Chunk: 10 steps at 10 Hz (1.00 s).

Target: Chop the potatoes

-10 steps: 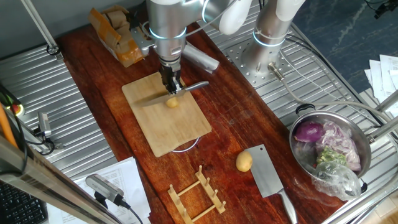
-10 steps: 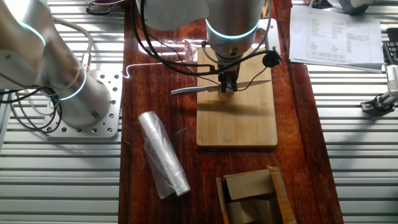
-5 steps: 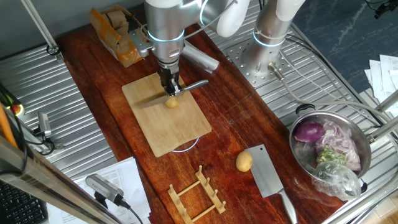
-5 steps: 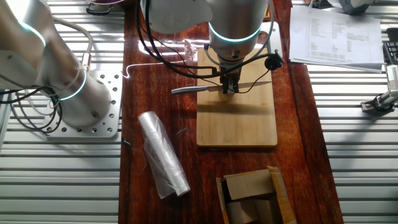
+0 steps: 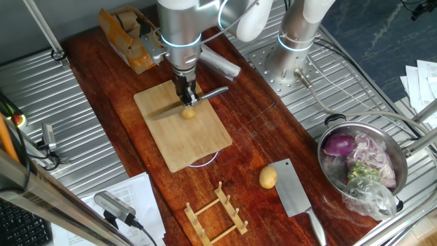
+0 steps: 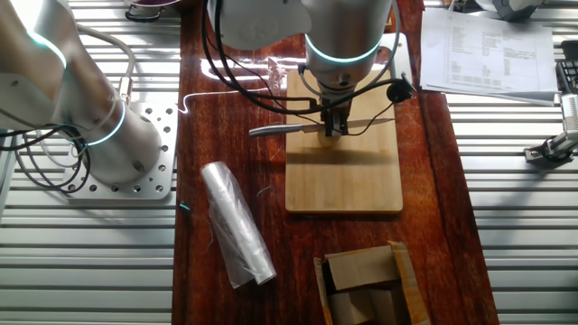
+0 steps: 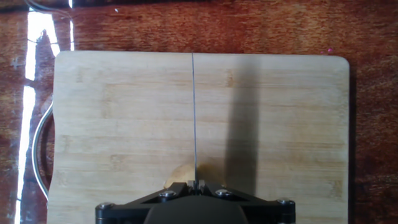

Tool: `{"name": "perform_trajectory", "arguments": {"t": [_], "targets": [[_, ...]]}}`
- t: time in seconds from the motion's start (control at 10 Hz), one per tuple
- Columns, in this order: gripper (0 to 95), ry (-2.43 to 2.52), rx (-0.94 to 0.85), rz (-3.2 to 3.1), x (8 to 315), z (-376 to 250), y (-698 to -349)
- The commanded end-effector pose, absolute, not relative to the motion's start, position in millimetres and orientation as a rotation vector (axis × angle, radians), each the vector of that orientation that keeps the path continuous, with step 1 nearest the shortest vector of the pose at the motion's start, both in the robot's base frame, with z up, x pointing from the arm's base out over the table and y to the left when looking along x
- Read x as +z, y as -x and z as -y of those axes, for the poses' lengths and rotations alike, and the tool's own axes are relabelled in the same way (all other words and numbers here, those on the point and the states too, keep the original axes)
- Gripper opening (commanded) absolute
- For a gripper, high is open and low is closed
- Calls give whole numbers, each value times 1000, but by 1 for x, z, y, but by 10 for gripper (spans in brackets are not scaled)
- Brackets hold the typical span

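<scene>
two potatoes are before us: one (image 5: 189, 113) lies on the cutting board (image 5: 183, 134), right under the knife (image 5: 186, 103) that our gripper (image 5: 187, 99) clamps by its blade, edge-down above the board; the other potato (image 5: 268, 178) rests on the wooden table (image 5: 252, 130) beside a cleaver (image 5: 295, 192), well apart from the board. we also see a metal bowl (image 5: 363, 166) holding a purple onion (image 5: 339, 145).
</scene>
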<state>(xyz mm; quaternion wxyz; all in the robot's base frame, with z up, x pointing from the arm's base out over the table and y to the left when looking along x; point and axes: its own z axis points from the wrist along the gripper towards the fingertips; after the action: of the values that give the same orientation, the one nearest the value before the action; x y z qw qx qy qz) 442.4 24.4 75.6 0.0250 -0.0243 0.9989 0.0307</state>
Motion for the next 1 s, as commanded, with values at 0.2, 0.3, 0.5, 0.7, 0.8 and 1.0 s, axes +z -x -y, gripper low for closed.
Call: {"name": "perform_trajectory", "arguments": {"t": [0.2,0.3,0.5,0.7,0.8,1.0], "targets": [[0,94,88,-3090,56,-26,-444],[0,102,87,-3090,56,-26,-444],[0,115,84,-3086,53,-26,-443],[0,116,72,-3083,47,-27,-443],[0,116,70,-3083,45,-26,-442],[0,119,70,-3079,41,-26,-442]]}}
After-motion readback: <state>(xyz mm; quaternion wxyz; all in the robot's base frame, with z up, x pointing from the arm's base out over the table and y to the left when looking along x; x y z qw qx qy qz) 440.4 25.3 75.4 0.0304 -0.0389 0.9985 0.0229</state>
